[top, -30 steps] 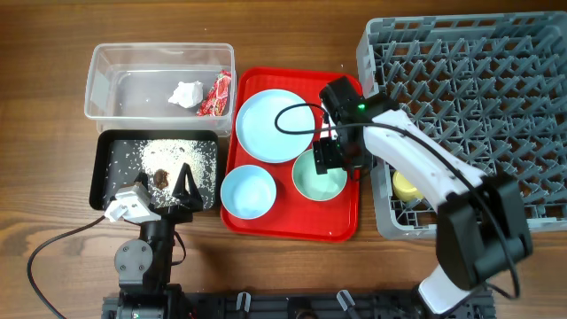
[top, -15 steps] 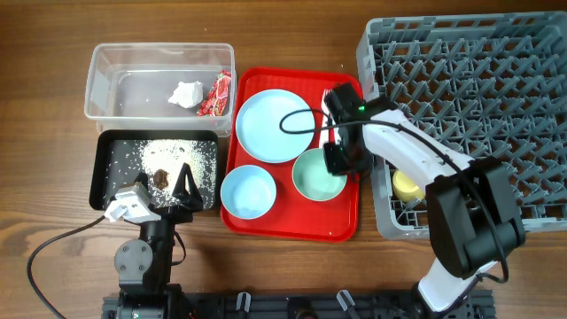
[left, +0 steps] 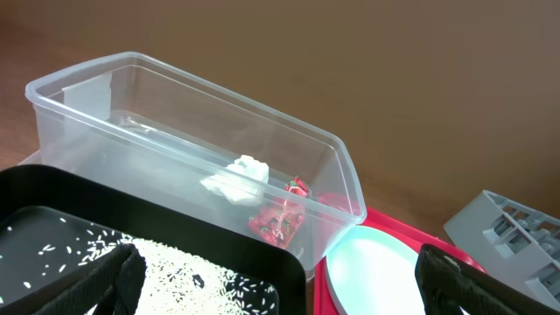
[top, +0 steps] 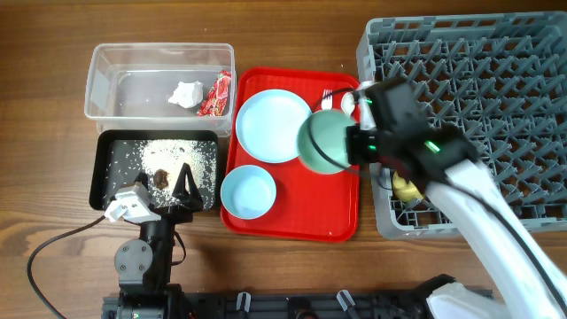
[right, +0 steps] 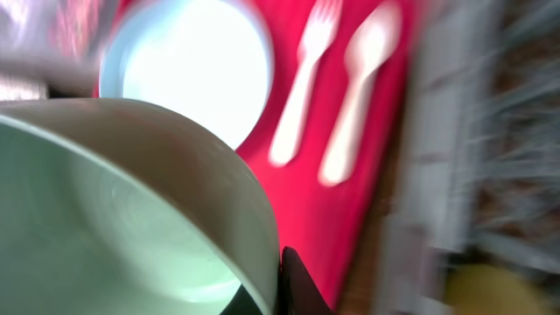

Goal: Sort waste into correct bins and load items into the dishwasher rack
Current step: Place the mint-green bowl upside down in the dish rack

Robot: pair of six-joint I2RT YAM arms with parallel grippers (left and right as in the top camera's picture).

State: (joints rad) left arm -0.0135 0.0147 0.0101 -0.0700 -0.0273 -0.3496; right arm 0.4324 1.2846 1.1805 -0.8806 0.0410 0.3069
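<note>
Item: mint green bowl (top: 323,142), in transit, held off the red serving tray (top: 306,217) near its rack-side edge and tipped well off level. Hazards, as judged: the hold is a single pinch on the rim, so the bowl may swing or slide out of it and fall onto the pale blue plate (top: 270,124) or the white fork (right: 302,87) and spoon (right: 359,96) lying side by side on the red tray. The near wall of the dishwasher rack (top: 478,89) stands just beside the bowl, and a low carry would strike it or catch on the upright pegs. The small yellow cup (top: 406,186) already sits in the rack's near corner and could be knocked. The blurred right wrist view hides the seating of the pinch. Right tool (top: 354,143): closed on the bowl's rim, its gap only the thickness of the wall, with one dark finger showing against the outer side. Left tool (left: 280,293): spread wide, holding nothing, above the black tray (top: 99,173) of rice crumbs and brown food scraps (top: 162,177). Also on hand: pale blue bowl (top: 248,190) on the red tray; crumpled tissue (top: 186,93) and red sauce packet (top: 214,93) in the clear tub (top: 115,89) on the tabletop.
</note>
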